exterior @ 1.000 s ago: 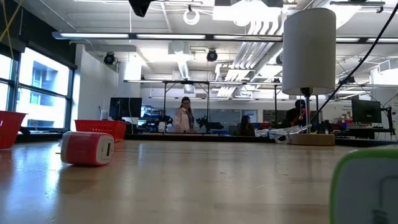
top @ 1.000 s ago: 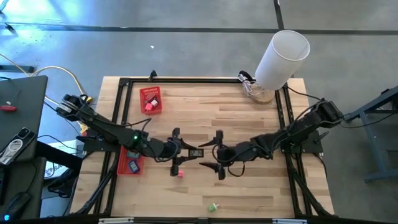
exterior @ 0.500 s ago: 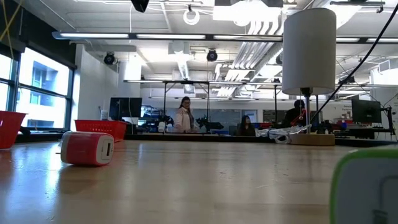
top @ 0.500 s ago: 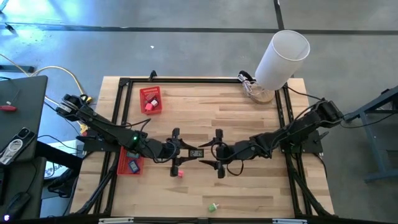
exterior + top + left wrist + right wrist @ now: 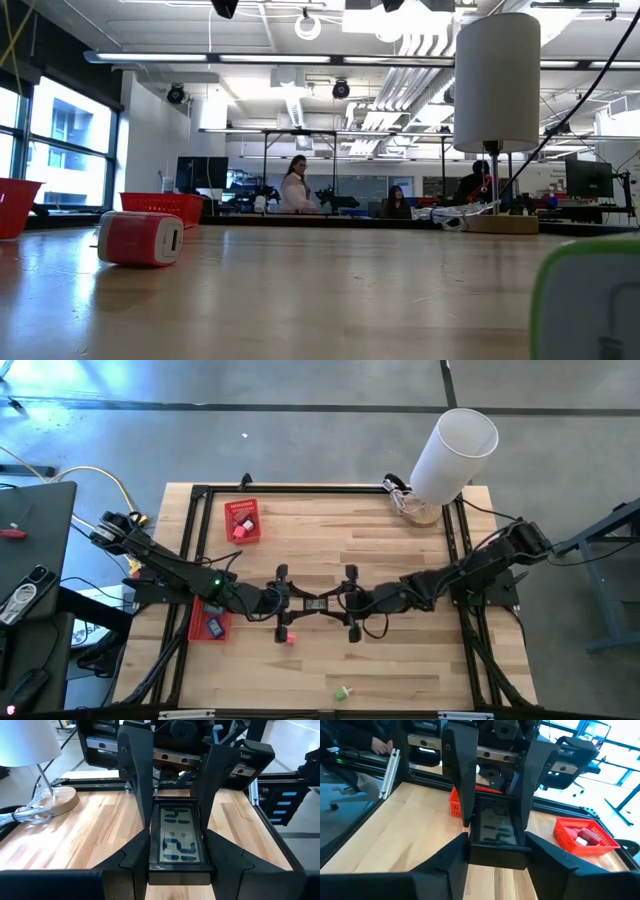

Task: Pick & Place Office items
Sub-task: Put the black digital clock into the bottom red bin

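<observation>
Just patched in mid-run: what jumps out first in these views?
Both grippers meet at the middle of the table, the left gripper and right gripper both clamped on one small black display unit held between them. A big white cylinder stands at the far right corner, with a red mesh basket far left and another under the left arm. A pink piece and a green piece lie loose near the front.

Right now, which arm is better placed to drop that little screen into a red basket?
Left. Both arms meet at the little screen, but both red baskets sit on the left arm's side; the right arm comes from opposite.
</observation>
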`<state>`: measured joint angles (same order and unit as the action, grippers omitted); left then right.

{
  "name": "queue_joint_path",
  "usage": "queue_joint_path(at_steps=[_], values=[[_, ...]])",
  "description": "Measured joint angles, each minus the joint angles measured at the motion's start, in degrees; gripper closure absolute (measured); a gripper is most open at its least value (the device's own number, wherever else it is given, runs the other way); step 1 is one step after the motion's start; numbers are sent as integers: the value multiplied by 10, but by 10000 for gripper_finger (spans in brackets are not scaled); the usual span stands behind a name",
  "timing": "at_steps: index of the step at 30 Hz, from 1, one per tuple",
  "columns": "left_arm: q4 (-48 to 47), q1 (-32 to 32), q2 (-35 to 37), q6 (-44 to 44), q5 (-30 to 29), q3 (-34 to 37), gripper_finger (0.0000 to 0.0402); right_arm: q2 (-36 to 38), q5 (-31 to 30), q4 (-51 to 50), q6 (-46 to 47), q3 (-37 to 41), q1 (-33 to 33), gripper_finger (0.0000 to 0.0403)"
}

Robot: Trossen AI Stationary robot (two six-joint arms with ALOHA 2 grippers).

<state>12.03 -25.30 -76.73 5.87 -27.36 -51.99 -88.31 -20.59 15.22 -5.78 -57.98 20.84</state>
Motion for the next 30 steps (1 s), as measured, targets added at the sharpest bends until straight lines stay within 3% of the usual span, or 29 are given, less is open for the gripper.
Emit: queue_joint_path(at_steps=[15, 23, 30], values=[[-6, 0, 0, 1, 0, 0, 258, 0, 10, 0, 2, 0, 0, 256], [-10, 0, 0, -17, 2, 0, 138, 0, 2, 0, -1, 0, 2, 256], [-10, -5, 1, -75, -21, 0, 115, 0, -77, -27, 12, 0, 18, 256]])
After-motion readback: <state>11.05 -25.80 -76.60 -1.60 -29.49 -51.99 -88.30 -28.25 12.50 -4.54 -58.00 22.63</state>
